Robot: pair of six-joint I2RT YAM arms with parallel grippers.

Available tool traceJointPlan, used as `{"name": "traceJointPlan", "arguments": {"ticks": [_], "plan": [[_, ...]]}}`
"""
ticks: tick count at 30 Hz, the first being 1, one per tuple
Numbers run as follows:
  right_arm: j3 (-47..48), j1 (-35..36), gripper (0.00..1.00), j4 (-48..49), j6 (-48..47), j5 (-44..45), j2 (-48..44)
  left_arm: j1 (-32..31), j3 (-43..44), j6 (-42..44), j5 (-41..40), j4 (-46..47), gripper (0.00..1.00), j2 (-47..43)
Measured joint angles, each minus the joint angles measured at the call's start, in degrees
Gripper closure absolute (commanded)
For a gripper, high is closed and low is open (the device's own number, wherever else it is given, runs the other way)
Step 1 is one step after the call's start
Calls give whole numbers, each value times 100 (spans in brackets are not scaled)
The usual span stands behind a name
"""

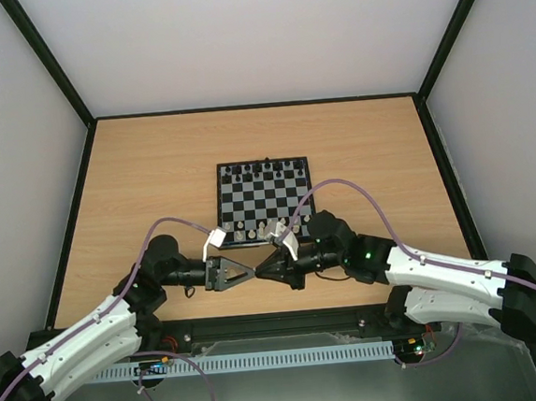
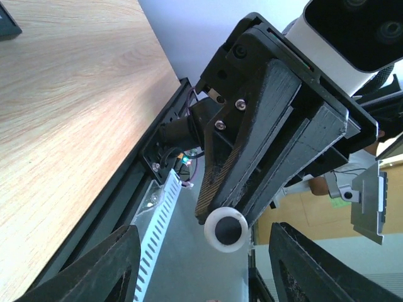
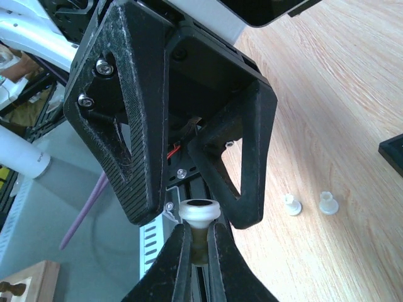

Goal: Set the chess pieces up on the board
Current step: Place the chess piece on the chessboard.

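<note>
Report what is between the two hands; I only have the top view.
Observer: The right hand is shut on one white chess piece, its base pointing at the left hand.
Operator: Give the left hand's state.
Observer: Its fingers stand apart, one either side of that piece, not closed on it.
Operator: Check for strays.
Observer: Two more white pieces sit loose on the table near the hands.

Chess pieces [image 1: 249, 230] on the board [image 1: 249, 197] too small for any type, right-hand squares partly behind a purple cable [image 1: 299, 207].
</note>
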Motion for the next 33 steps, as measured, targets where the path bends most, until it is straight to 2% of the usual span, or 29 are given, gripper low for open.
{"name": "traceJointPlan", "arguments": {"ticks": [12, 17, 33], "plan": [[120, -2, 98, -50, -114, -387, 444, 0, -37, -55, 339, 92, 50, -9], [125, 0, 98, -50, -125, -446, 452, 20, -90, -50, 407, 57, 56, -103], [197, 0, 98, -83, -149, -564, 588, 74, -120, 13, 531, -24, 66, -118]]}}
